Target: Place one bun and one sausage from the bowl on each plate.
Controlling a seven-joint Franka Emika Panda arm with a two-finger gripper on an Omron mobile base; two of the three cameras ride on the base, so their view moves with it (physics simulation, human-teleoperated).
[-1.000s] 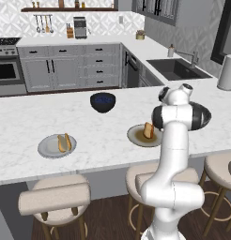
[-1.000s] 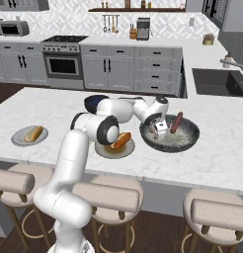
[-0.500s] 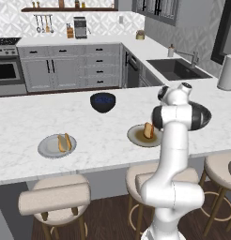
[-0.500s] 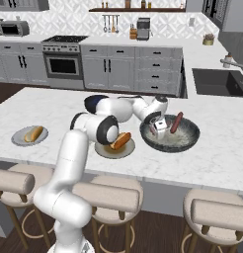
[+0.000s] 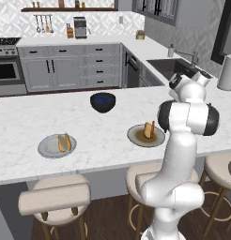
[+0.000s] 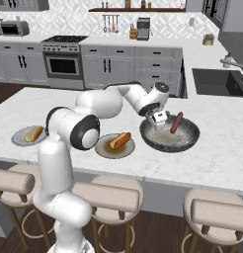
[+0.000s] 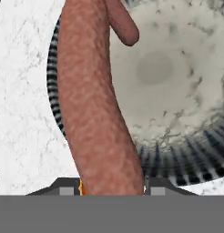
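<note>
Over the bowl [image 6: 185,143], the gripper [image 6: 159,118] now has its jaws drawn in from wide apart a second ago. They clamp a sausage [image 7: 98,104], which runs up between them.

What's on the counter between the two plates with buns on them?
Nothing lies directly between them. In the left base view, only bare white marble counter lies between the light grey plate and the brown-centred plate. The dark bowl sits farther back.
</note>
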